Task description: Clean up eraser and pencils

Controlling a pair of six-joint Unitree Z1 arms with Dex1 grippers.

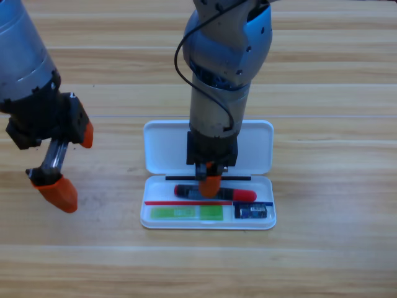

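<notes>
The white case (162,146) lies open at mid-table. In its lower tray the pale green pencil (186,213) rests at the front left, and the dark eraser (253,212) sits in the front right compartment. My right gripper (209,184) points down over the tray, shut on the black pencil with red ends (242,195). That pencil lies crosswise, slightly tilted, low in the tray just behind the green one. My left gripper (71,164) hangs open over the bare table to the left of the case, holding nothing.
The case's lid (257,146) lies flat behind the tray, partly covered by the right arm (223,74). The left arm (25,62) fills the upper left corner. Wooden table (335,261) surrounds the case.
</notes>
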